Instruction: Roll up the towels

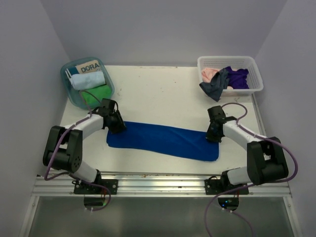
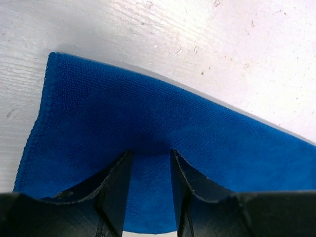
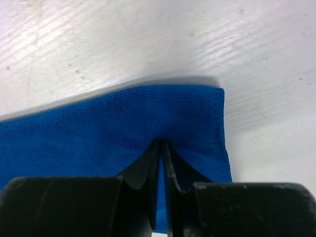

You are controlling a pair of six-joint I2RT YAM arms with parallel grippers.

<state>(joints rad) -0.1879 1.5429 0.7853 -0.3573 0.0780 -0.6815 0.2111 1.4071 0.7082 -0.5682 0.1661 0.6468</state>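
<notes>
The right gripper (image 3: 162, 143) had its fingers pressed almost together, and they appeared to pinch a small fold of the blue towel (image 3: 123, 118) just under the tips. The towel's short end ran just to that gripper's right, with its corner a little ahead. The left gripper (image 2: 151, 154) stood spread, both fingers (image 2: 116, 187) resting down on the cloth with a strip of blue showing between them and nothing gripped. The towel's other end lay to that hand's left, and its long edge ran ahead of the tips.

Between the two hands the towel lay as a long, narrow band on the table (image 1: 158, 94), flat but slightly skewed. Well beyond the left hand a tub (image 1: 66, 74) held rolled towels (image 1: 88, 80). Well beyond the right hand a basket (image 1: 205, 61) held loose cloths (image 1: 222, 79).

The step looked like taking hold of both ends to square the band before rolling. To do it well, the left fingers probably needed to close on the cloth while pressed low, so that they caught every layer and not just the top one. Both pinches would best sit equally near the ends. Any pull should be gentle and even, because a one-sided tug would drag the band further askew. A roll started from a crooked end would come out as a cone.
</notes>
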